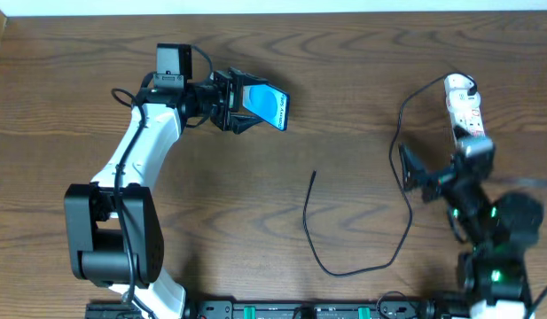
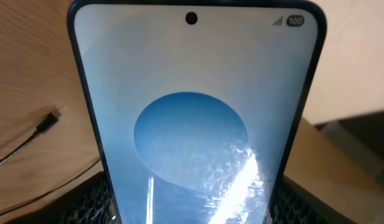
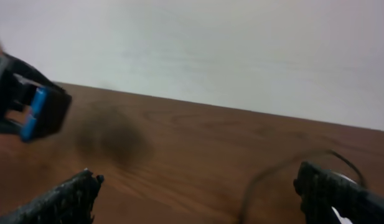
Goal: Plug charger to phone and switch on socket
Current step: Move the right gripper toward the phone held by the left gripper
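Note:
The phone [image 1: 271, 105], blue screen lit, is held off the table at the back left, with my left gripper [image 1: 240, 101] shut on its upper part. In the left wrist view the phone [image 2: 192, 124] fills the frame between my two fingers [image 2: 86, 202]. The charger [image 1: 397, 239] is a thin black cable that runs from the white socket [image 1: 465, 111] at the far right and loops across the table. Its plug tip [image 1: 315, 174] lies free mid-table and also shows as the tip [image 2: 51, 119]. My right gripper [image 1: 416, 176] hovers open left of the socket, with nothing between its fingers [image 3: 73, 199].
The wooden table's far edge [image 1: 344, 12] meets a white wall. A cardboard-coloured object [image 2: 360, 174] lies at the right of the left wrist view. The arm bases and their cables [image 1: 282, 310] line the front edge.

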You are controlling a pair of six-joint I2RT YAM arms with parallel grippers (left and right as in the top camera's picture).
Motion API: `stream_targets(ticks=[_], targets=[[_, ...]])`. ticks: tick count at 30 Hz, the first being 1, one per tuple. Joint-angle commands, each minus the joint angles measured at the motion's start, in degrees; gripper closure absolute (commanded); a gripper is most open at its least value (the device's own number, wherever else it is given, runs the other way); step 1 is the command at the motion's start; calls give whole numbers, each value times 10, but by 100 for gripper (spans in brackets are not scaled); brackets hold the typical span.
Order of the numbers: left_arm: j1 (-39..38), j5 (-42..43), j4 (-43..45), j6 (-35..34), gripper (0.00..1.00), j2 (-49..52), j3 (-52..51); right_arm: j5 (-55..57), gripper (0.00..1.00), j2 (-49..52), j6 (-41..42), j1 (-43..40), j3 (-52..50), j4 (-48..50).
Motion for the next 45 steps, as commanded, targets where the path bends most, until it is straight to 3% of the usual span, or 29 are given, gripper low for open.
stream_targets(ticks=[1, 8, 15, 21, 27, 31, 33, 39, 45], targets=[[3, -35, 3, -35, 93, -16, 4, -97, 1, 93, 6, 4, 81, -2], [3, -71, 3, -89, 93, -16, 4, -251, 1, 283, 86, 4, 233, 7], [2, -103, -2, -113, 93, -16, 4, -297, 1, 368, 106, 4, 245, 92], [2, -112, -3, -123, 92, -16, 4, -229, 1, 407, 321, 5, 245, 157], [-5, -121, -3, -125, 93, -16, 4, -214, 1, 455, 428, 48, 246, 157], [-19, -131, -3, -125, 93, -16, 4, -215, 1, 489, 424, 108, 259, 156], [-28, -137, -5, -125, 93, -16, 4, -222, 1, 493, 362, 132, 260, 161], [-51, -142, -12, -124, 93, -16, 4, -232, 1, 492, 360, 141, 260, 158], [-70, -172, -12, -124, 93, -16, 4, -234, 1, 493, 308, 143, 259, 82]])
